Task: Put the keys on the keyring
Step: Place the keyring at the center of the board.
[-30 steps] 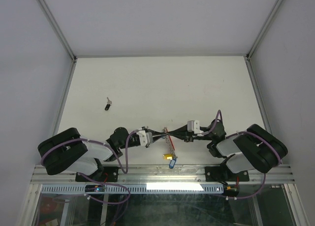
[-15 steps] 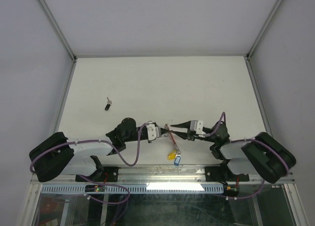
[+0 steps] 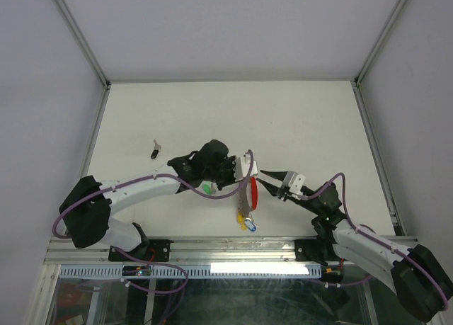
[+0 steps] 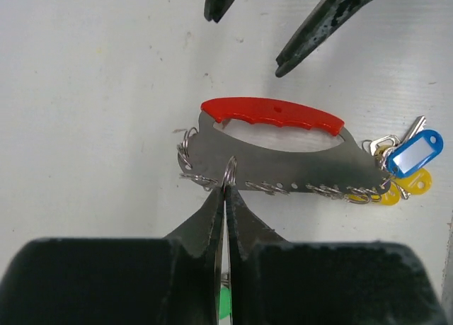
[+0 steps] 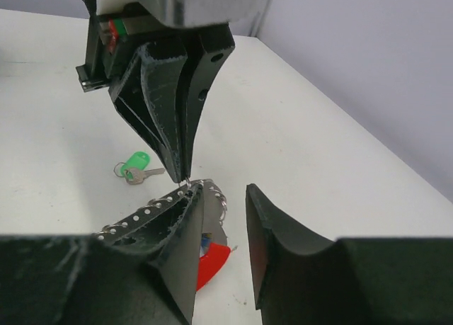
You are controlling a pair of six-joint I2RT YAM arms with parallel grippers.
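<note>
A keyring [image 4: 283, 170] is pinched by the left jaws on a white desk [image 3: 283, 120].
The left jaws are closed tight on a small metal ring [image 4: 228, 170] at the edge of the keyring's grey plate, opposite its red arc [image 4: 272, 116]. The right jaws are held partly apart just beyond the red arc, and nothing is gripped by them. Yellow keys [image 4: 417, 183] and a blue tag [image 4: 414, 151] are bunched at one end of the keyring. A green key [image 5: 134, 166] is laid near the left jaws; a black key [image 3: 155, 153] is laid well apart.

Top view overhead; wrist views close, sharing keyring [image 4: 272, 116].
</note>
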